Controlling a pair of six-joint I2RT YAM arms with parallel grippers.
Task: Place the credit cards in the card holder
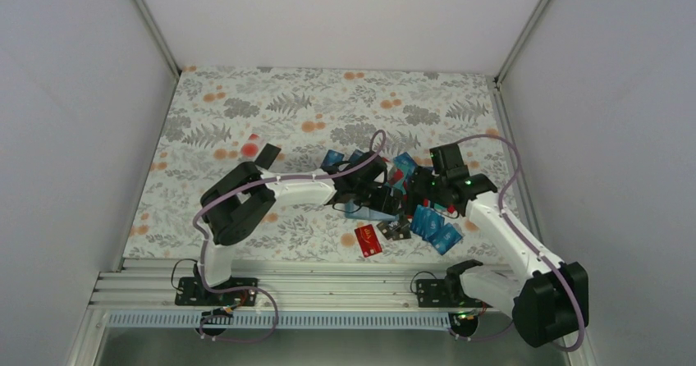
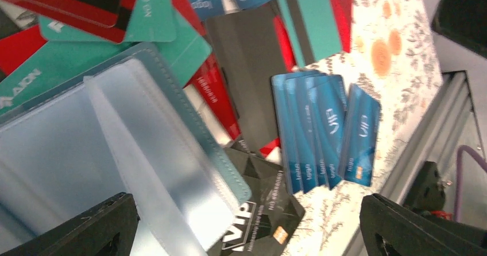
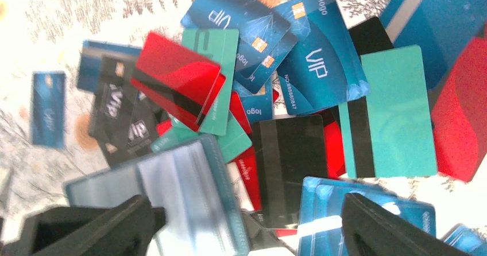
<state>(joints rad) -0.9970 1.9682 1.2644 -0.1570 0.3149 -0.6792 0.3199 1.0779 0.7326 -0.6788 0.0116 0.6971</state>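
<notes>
Currently both pairs gape wide with nothing gripped: left fingers and right fingers hang over the opened teal card holder, which lies clear pockets up, overlapping the blue, teal, red and black credit cards heaped mid-surface.

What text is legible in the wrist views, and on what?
"VIP" and "logo": blue card
"VIP": black card
"AION", cut off at the frame edge: teal card
Card number starting "NO.8888": blue VIP card
Other small print: too blurred to read.
</notes>
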